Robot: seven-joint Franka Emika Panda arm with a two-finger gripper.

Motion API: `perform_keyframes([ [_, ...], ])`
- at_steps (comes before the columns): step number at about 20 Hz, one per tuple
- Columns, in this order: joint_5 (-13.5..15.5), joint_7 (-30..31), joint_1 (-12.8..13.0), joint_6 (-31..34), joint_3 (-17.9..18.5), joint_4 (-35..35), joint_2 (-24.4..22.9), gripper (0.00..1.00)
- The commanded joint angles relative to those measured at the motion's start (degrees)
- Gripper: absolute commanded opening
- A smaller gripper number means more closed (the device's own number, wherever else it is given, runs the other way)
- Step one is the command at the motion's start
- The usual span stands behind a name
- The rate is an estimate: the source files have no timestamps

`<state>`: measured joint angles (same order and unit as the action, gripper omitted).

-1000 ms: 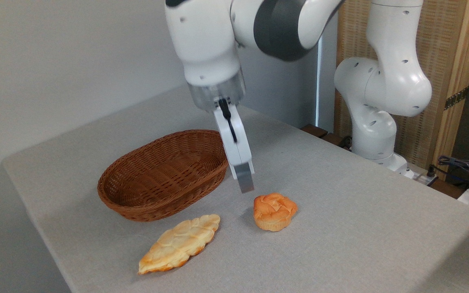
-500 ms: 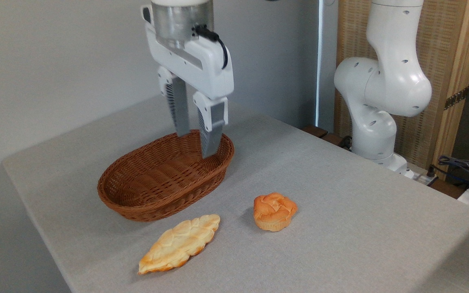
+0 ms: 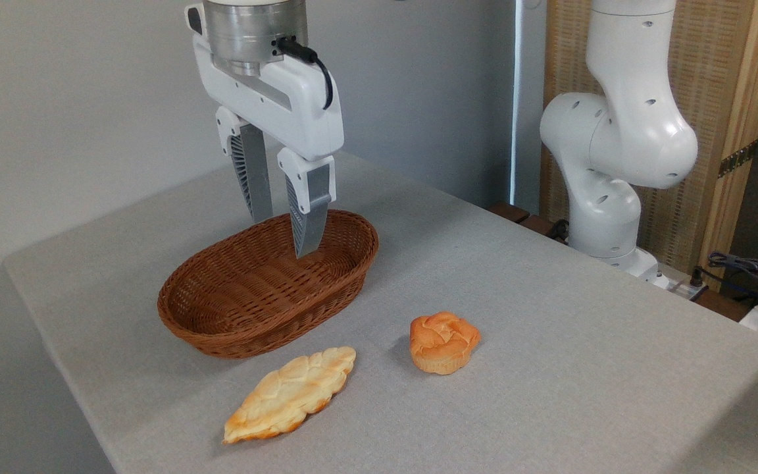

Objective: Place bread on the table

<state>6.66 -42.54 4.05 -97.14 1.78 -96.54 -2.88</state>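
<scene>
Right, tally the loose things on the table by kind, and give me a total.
Round knotted bun: 1
Flat leaf-shaped bread: 1
Wicker basket: 1
Total: 3, all resting on the grey table

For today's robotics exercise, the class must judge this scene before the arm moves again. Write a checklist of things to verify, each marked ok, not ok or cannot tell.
1. Bread rests on the table, outside the basket: ok.
2. Claw is open and holds nothing: ok.
3. Claw is clear of the bread, hanging over the basket: ok.
4. Bread sits upright, swirled top up: ok.
5. Flat leaf-shaped bread lies apart from the bun: ok.
6. Claw fingertips clear the basket floor: cannot tell.
</scene>
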Motion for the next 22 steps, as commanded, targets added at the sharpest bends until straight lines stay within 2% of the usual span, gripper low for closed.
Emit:
perform_keyframes([
  [1,-1.0,1.1,-0.4,3.5,-1.9,1.5,0.5,1.00],
  [3,-1.2,1.3,-0.4,3.6,-2.2,1.5,0.5,1.00],
  [6,-3.1,1.5,-0.4,4.6,-3.0,1.6,1.0,1.00],
  [10,-3.1,3.4,-0.4,4.8,-3.3,4.0,2.3,1.00],
  [22,-3.1,2.8,-0.5,4.8,-2.8,4.6,2.4,1.00],
])
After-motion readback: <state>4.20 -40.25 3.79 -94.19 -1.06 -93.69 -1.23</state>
